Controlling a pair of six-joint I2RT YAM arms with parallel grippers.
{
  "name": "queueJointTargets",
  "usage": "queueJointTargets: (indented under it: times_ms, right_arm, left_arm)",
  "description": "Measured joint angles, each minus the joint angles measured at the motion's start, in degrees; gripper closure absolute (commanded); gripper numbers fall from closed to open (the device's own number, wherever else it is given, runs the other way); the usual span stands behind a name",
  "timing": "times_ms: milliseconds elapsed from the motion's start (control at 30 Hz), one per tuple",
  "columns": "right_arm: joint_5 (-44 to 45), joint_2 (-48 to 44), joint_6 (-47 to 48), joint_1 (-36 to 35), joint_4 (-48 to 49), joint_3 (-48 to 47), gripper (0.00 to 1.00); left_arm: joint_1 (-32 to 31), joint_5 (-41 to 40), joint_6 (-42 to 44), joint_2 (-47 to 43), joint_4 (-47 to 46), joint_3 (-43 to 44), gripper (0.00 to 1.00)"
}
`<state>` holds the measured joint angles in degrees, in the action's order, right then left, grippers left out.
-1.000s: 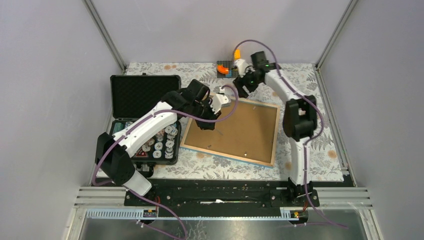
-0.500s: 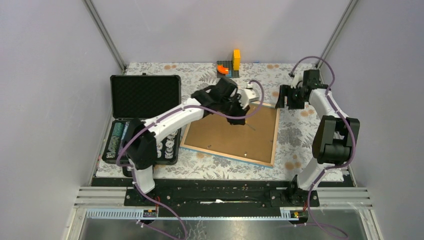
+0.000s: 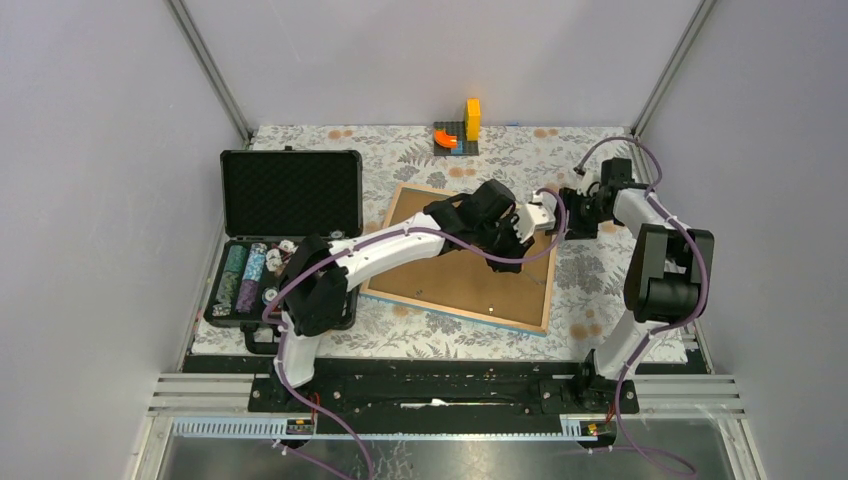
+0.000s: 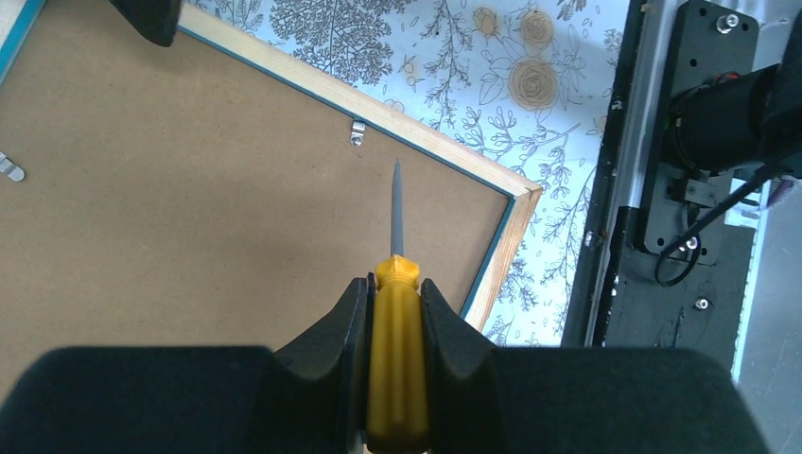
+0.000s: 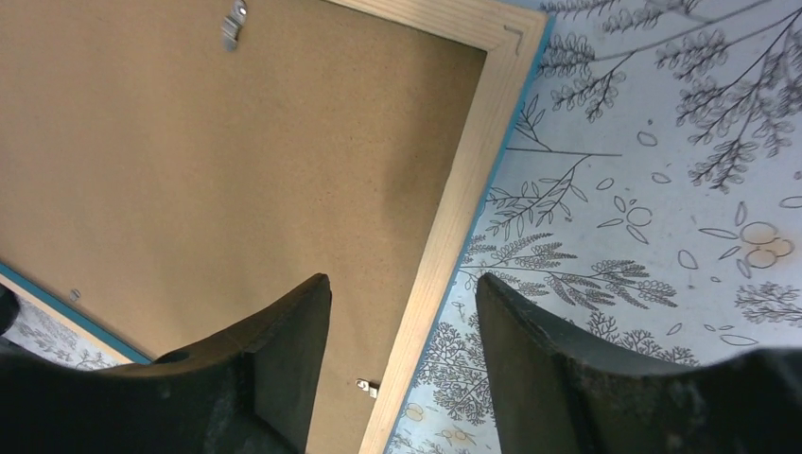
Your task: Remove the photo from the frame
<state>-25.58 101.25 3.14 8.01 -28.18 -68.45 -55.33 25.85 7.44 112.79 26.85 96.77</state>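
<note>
Left gripper (image 4: 395,288) of mine clamps a yellow-handled screwdriver (image 4: 394,369); my right gripper (image 5: 402,288) hangs with jaws apart. On the floral table (image 5: 662,189) the frame (image 5: 456,218) lies back-up under both, blade pointing near a metal clip (image 4: 357,130).

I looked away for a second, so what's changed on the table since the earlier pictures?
The left gripper, shut on the yellow-handled screwdriver, swept right across the brown-backed, blue-edged picture frame to its right side. The right gripper drew back from the frame's far edge to its right rim, jaws open. Frame and black foam-lined case stayed put.
</note>
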Motion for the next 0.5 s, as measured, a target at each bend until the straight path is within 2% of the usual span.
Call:
queueJointTargets:
  times_ms: [500]
  right_arm:
    - [-0.11,4.72,-0.39,0.0,1.88,3.13,0.59]
  left_arm:
    - [-3.58,-4.92,-1.11,3.72,-1.16,1.01,1.0]
